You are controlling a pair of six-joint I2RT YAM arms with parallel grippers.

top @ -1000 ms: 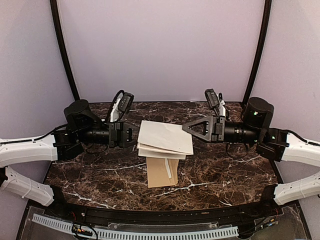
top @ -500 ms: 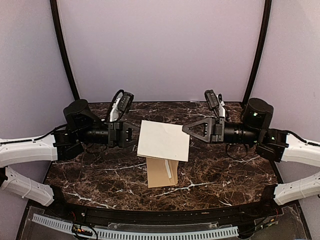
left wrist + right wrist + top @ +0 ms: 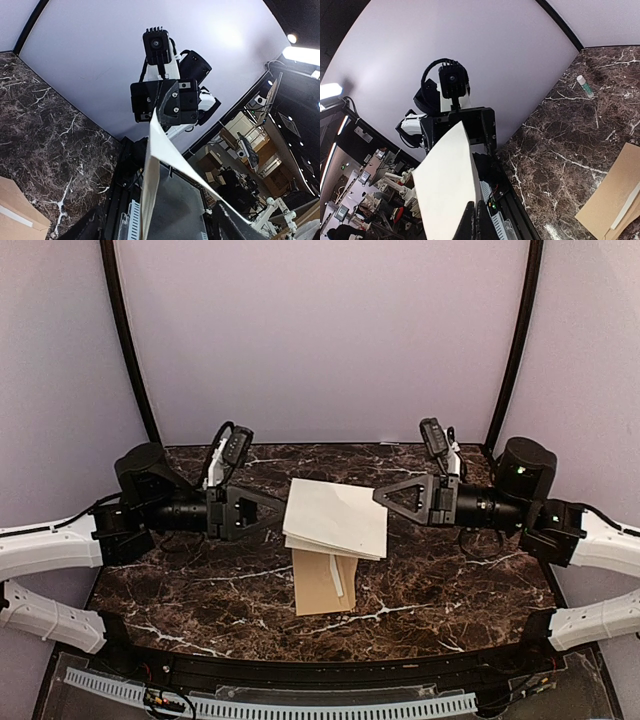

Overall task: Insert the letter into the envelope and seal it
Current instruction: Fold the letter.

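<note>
On the near middle of the dark veined marble worktop (image 3: 200, 590), a kraft-brown paper envelope (image 3: 322, 592) is laid flat, with a pale strip shown along its right side. Above its far end, a cream-beige creased letter (image 3: 335, 515) is held off the surface, its panels fanned slightly apart at the near edge. Its right edge is pinched by the right hand (image 3: 380, 498), whose fingers are pressed together on the paper. At the left edge, the left hand (image 3: 272, 512) is spread, and the sheet is seen edge-on between its parted fingers.
</note>
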